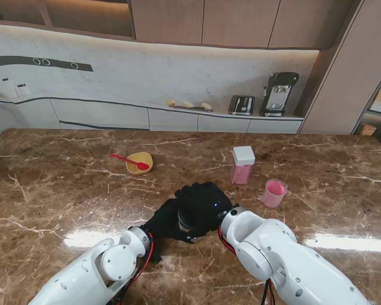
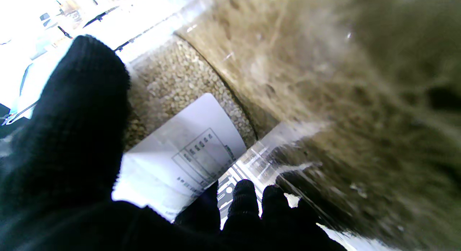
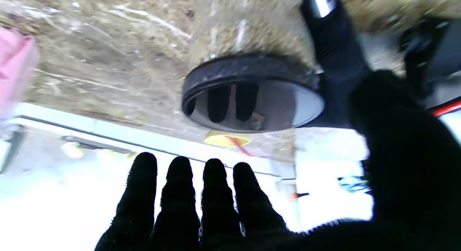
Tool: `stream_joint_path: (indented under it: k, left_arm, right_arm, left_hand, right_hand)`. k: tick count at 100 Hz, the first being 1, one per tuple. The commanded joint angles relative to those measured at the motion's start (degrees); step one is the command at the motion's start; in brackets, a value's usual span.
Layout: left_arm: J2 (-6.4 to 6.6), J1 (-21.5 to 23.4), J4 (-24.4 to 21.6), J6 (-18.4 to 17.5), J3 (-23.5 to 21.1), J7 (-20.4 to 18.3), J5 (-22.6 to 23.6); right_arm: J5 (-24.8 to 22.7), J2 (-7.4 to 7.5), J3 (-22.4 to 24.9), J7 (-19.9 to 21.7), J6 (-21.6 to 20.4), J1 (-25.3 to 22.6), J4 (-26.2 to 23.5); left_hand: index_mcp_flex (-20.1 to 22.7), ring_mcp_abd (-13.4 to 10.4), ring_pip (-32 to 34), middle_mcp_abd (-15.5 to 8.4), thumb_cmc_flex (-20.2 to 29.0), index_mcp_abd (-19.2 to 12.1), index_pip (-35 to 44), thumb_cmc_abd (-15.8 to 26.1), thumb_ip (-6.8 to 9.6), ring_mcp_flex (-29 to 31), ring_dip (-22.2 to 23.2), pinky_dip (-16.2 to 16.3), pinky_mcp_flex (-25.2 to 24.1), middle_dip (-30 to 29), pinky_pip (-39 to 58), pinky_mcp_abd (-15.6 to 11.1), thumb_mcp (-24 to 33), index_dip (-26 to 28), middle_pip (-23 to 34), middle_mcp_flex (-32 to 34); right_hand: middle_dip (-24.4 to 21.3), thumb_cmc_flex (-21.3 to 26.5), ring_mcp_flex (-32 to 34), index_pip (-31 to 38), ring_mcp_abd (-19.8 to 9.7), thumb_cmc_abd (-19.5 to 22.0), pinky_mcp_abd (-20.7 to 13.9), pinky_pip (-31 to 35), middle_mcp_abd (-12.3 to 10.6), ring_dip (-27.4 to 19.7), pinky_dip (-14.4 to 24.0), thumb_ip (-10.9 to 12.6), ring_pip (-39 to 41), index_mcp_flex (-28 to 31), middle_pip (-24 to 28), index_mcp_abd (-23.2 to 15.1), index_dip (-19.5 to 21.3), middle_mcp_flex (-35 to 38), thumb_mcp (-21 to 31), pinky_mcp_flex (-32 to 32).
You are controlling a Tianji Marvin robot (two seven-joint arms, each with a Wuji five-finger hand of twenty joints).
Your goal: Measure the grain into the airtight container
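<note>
1. Our landmark is the brown marble table [image 1: 57,190]; everything below is placed against it, and it fills most of the stand view.
2. Our two white arms rise from its near edge, and our black-gloved hands meet over its middle, nearer to us than the other things.
3. Our left hand [image 1: 167,221] is wrapped around a clear grain jar [image 2: 187,81] with a white label [image 2: 180,153]. The left wrist view shows the thumb [image 2: 79,110] pressed on one side and fingertips [image 2: 245,193] curled round the other side.
4. Our right hand [image 1: 203,203] sits at the jar's black lid [image 3: 248,72]. In the right wrist view four fingers [image 3: 180,200] lie straight and side by side, apart from the lid, while the thumb reaches toward its rim; we cannot tell whether the hand grips the lid.
5. The airtight container [image 1: 243,164], pink with a white lid on it, stands upright on the table, farther from us than the hands and to their right.
6. A pink measuring cup [image 1: 274,192] stands upright just right of the container, slightly nearer to us.
7. A yellow bowl [image 1: 140,163] sits on the table to the left of the container, well apart from it.
8. A red spoon [image 1: 128,159] rests with its end in the bowl, handle pointing left.
</note>
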Motion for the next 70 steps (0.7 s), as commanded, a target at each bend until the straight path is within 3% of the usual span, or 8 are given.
stream_joint_path:
  k: [1, 19, 27, 34, 38, 42, 54, 70]
  left_arm:
    - [0.80, 1.0, 1.6, 0.8, 0.2, -1.1, 0.6]
    - [1.03, 1.2, 1.3, 0.9, -0.1, -1.8, 0.6]
    - [1.01, 1.1, 1.3, 1.0, -0.1, -1.8, 0.6]
    - [1.08, 1.2, 1.2, 1.1, -0.2, -2.0, 0.5]
    - [1.13, 1.2, 1.1, 1.1, -0.2, -2.1, 0.5]
    - [1.16, 1.2, 1.1, 1.1, -0.3, -2.2, 0.6]
    - [1.19, 1.4, 0.9, 1.3, -0.3, -2.4, 0.3]
    - [1.23, 1.4, 0.9, 1.1, -0.3, -2.5, 0.4]
  right_arm:
    - [0.5, -0.58, -0.2, 3.1, 1.2, -0.4, -0.2]
    - [-3.7, -0.80, -2.0, 2.0, 4.2, 0.9, 0.9]
    - [-2.9, -0.92, -2.6, 0.5, 4.3, 1.4, 1.8]
    - [0.2, -0.62, -2.1, 3.4, 2.8, 1.5, 1.1]
    - [2.4, -0.24, -1.5, 6.9, 1.0, 1.6, 0.2]
    - [3.9, 0.15, -1.1, 9.8, -0.4, 1.8, -0.5]
    - [5.1, 0.59, -0.6, 12.4, -1.5, 1.8, -1.1]
    - [0.8, -0.24, -0.7, 6.0, 0.6, 0.9, 0.2]
  left_hand:
    - [9.9, 9.5, 3.2, -1.9, 6.6, -9.0, 7.7, 14.1, 1.95, 2.7, 1.9, 5.5, 4.9, 0.4, 10.6, 23.5, 14.9, 1.5, 0.8, 0.0]
    - [9.8, 9.5, 3.2, -1.9, 6.1, -9.0, 7.7, 14.0, 2.27, 2.9, 2.0, 6.0, 4.8, 0.3, 11.2, 23.8, 15.1, 1.4, 0.9, 0.0]
    - [9.5, 9.4, 3.2, -1.9, 5.8, -8.7, 7.5, 14.2, 2.46, 2.9, 2.0, 6.3, 4.8, 0.3, 11.4, 23.8, 15.3, 1.3, 0.9, 0.0]
    - [9.3, 9.4, 3.2, -1.9, 5.6, -8.8, 7.4, 14.3, 2.67, 3.0, 2.0, 6.4, 4.7, 0.3, 11.5, 23.9, 15.5, 1.1, 0.9, 0.0]
    - [9.2, 9.5, 3.2, -1.8, 5.5, -8.8, 7.3, 14.3, 2.75, 3.0, 2.0, 6.4, 4.7, 0.3, 11.6, 23.9, 15.6, 1.1, 0.9, 0.0]
    - [9.2, 9.5, 3.2, -1.8, 5.5, -8.7, 7.3, 14.3, 2.80, 3.0, 2.1, 6.5, 4.7, 0.3, 11.7, 23.9, 15.7, 1.0, 0.9, 0.0]
    - [8.6, 9.5, 3.2, -1.9, 5.3, -8.7, 6.9, 14.2, 2.85, 3.0, 2.1, 6.6, 4.6, 0.3, 11.7, 24.0, 15.6, 0.7, 0.9, 0.0]
    - [8.6, 9.5, 3.2, -1.9, 5.2, -8.7, 6.7, 14.2, 2.90, 3.1, 2.1, 6.7, 4.6, 0.2, 11.8, 24.1, 15.6, 0.5, 0.9, 0.0]
  right_hand:
    - [-0.2, -4.4, 3.1, 2.3, -1.6, -0.4, -1.0, 0.9, -0.6, -0.2, 0.0, 3.3, 1.6, 1.8, 0.8, 0.2, 1.6, 2.0, -1.8, 2.0]
    - [9.7, -8.0, 15.5, 11.4, -3.0, -2.5, -0.3, 19.0, -1.5, 14.5, 10.1, 2.6, 19.8, 7.6, 10.2, -2.0, 6.6, 7.8, 3.1, 14.9]
    - [15.0, 1.5, 22.4, 14.7, -4.1, -4.0, 0.0, 25.2, -2.3, 19.8, 11.7, 3.6, 28.0, 13.4, 15.5, -3.2, 8.8, 14.1, -1.0, 20.8]
    - [12.7, 12.3, 21.3, 12.0, -3.3, -5.3, 0.0, 22.4, -2.3, 15.8, 8.6, 4.2, 22.0, 13.4, 12.6, -2.9, 7.2, 13.8, 3.9, 19.1]
    - [8.0, 13.0, 16.1, 7.0, -2.4, -9.2, -0.4, 16.1, -2.2, 8.6, 5.1, 2.0, 11.8, 11.0, 7.6, -2.2, 3.9, 11.3, 16.3, 14.8]
    - [3.0, 12.5, 6.7, 0.8, -2.2, -11.6, -1.4, 6.8, -2.4, 1.4, 0.3, 0.3, 2.4, 7.6, 2.4, -1.7, -0.2, 7.9, 21.1, 7.7]
    - [-3.5, 7.6, -6.8, -6.5, -2.3, -12.4, -3.4, -4.3, -0.5, -4.5, -5.6, -1.4, -4.2, -2.5, -5.0, -0.4, -2.8, -3.2, 16.7, -2.5]
    - [-2.0, -0.7, -0.9, -1.4, -1.7, -8.2, -2.3, 2.3, -0.1, -0.5, -1.1, -2.1, 2.0, 0.0, -0.6, 0.3, 0.5, -1.1, 12.1, 1.3]
